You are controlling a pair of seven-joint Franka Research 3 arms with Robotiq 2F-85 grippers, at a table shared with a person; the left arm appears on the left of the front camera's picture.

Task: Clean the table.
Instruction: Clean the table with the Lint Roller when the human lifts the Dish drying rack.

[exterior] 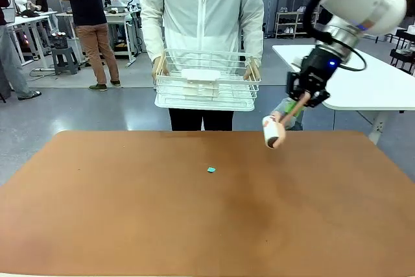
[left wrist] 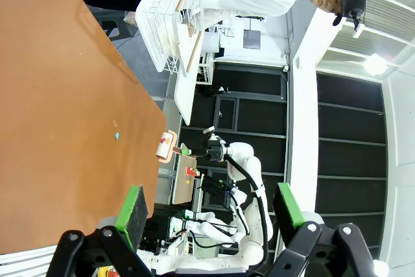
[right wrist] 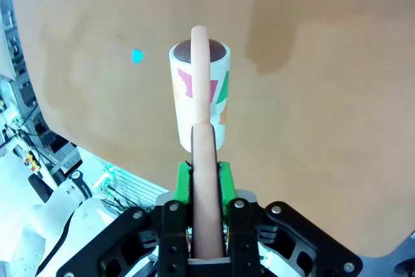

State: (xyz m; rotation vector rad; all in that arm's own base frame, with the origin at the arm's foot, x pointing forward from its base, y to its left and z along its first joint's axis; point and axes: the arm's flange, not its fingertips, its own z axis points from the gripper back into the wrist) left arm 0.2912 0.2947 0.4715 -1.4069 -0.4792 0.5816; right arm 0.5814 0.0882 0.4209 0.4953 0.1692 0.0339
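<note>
While the right claw (right wrist: 204, 174) clamps a lint roller (right wrist: 200, 95) over the table (exterior: 194, 218), left claw (left wrist: 211, 211) wide open, empty.

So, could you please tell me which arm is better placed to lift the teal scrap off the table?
Right, probably: its jaws are shut on the lint roller, hanging above the table near the scrap. The left arm's jaws stand open, empty.

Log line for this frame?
right pincer: shut on lint roller handle, over table | left pincer: open | teal scrap: mid-table | person: holds wire basket
</note>
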